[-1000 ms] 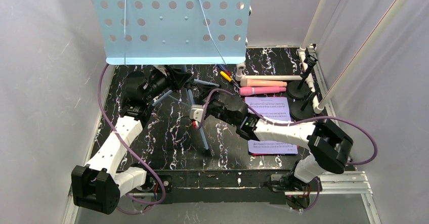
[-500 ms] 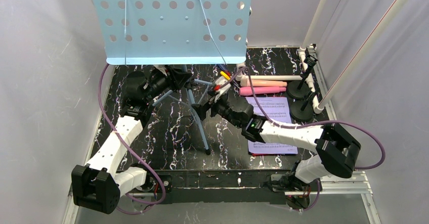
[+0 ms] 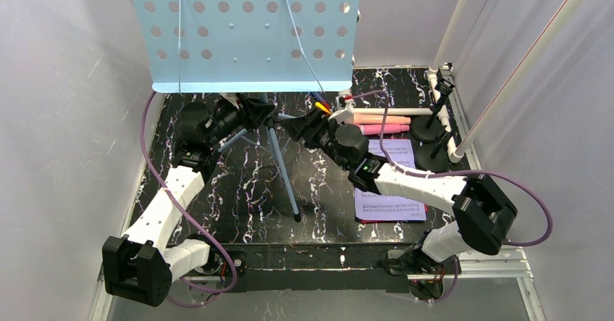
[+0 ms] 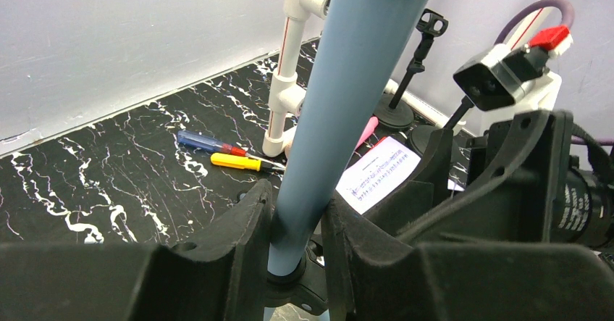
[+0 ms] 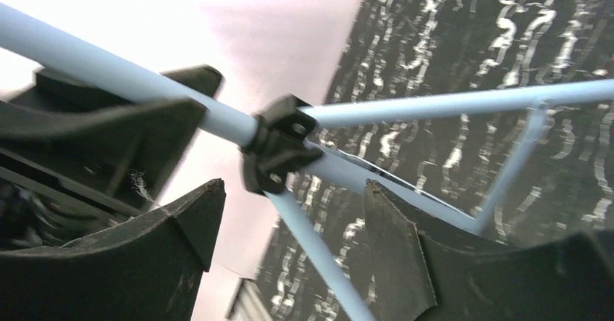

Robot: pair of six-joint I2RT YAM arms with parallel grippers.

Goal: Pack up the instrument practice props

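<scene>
At the back of the table (image 3: 239,190), the pale-blue music rack (image 3: 246,31) stands on its tripod legs (image 3: 284,180); the left gripper (image 4: 298,223) pinches its pole (image 4: 340,118) just above the black hub (image 5: 275,151), the right gripper (image 5: 289,205) is spread wide just short of that hub, and the pink microphone (image 3: 387,129) and beige microphone (image 3: 380,119) lie near on the right

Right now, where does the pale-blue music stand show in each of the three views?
Top external: the music stand fills the upper centre, with its perforated rack on top and tripod legs spreading below.
Left wrist: its pole rises through the centre, clamped between the left jaws.
Right wrist: its black hub and legs sit at centre, just beyond the open right jaws.
Shared landmark: the black marbled tabletop, visible in all three views.
</scene>
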